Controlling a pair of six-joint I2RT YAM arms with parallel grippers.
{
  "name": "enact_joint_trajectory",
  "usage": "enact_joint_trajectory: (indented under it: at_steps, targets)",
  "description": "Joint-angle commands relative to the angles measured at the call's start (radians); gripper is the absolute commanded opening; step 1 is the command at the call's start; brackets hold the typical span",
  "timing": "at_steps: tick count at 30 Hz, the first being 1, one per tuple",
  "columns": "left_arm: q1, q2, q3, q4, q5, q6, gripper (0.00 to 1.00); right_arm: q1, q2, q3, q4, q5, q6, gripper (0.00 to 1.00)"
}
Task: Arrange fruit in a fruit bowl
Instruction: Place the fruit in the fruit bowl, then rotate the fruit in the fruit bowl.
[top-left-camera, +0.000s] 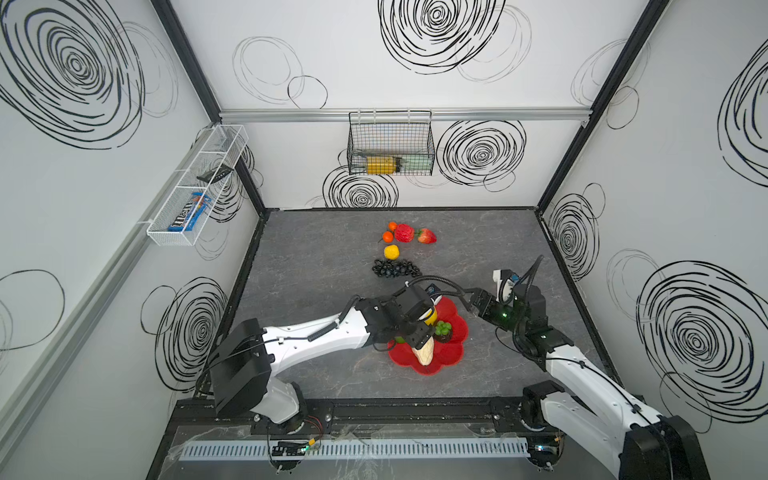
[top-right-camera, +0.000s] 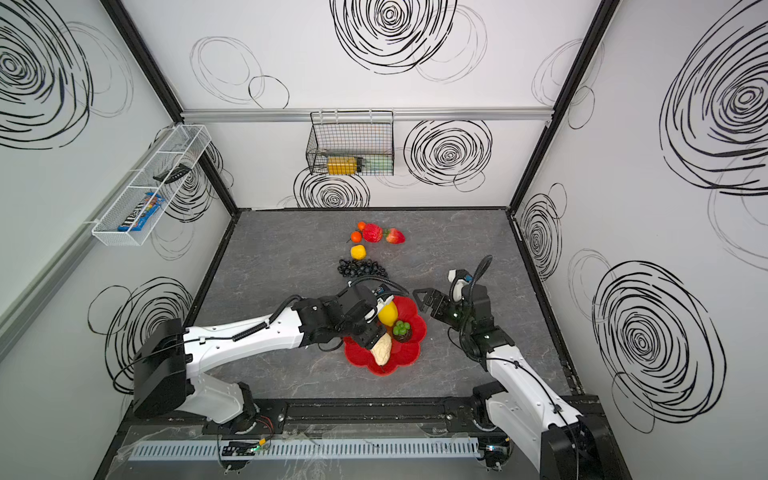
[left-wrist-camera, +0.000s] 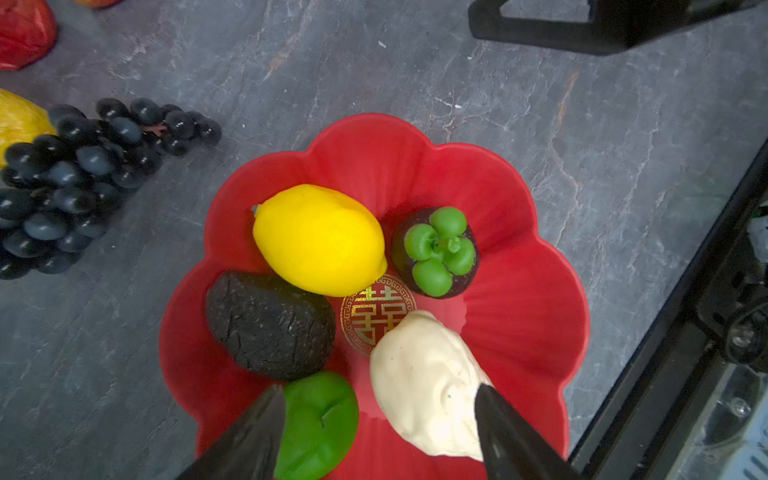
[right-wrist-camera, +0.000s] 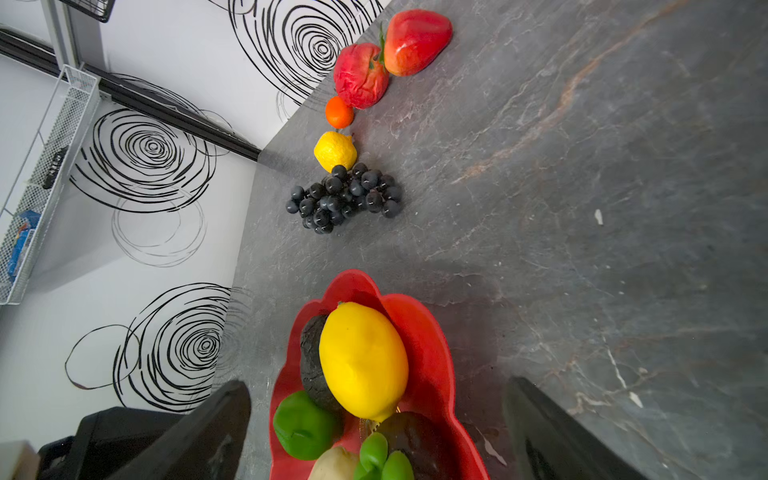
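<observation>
Red bowl (left-wrist-camera: 519, 291); yellow lemon (left-wrist-camera: 318, 239); grapes (left-wrist-camera: 83, 178) black, perhaps navy.

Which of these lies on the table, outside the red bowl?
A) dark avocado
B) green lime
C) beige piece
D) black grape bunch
D: the black grape bunch rests on the grey table beyond the red bowl, whose rim encloses the other three.
</observation>
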Motion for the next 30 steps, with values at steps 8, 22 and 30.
enact_joint_trajectory:
  at_steps: [8, 22, 30]
  targets:
    - [-0.164, -0.069, -0.088, -0.005, 0.008, -0.05, 0.67, -0.004, 0.002, 0.025, 0.01, -0.004, -0.028, 0.99]
    - [-0.142, 0.066, -0.093, 0.03, 0.056, -0.15, 0.63, -0.002, -0.018, -0.004, 0.011, -0.012, -0.025, 0.99]
    - [-0.093, 0.09, -0.093, 0.059, 0.075, -0.154, 0.63, -0.004, -0.017, -0.003, 0.006, -0.013, -0.023, 0.99]
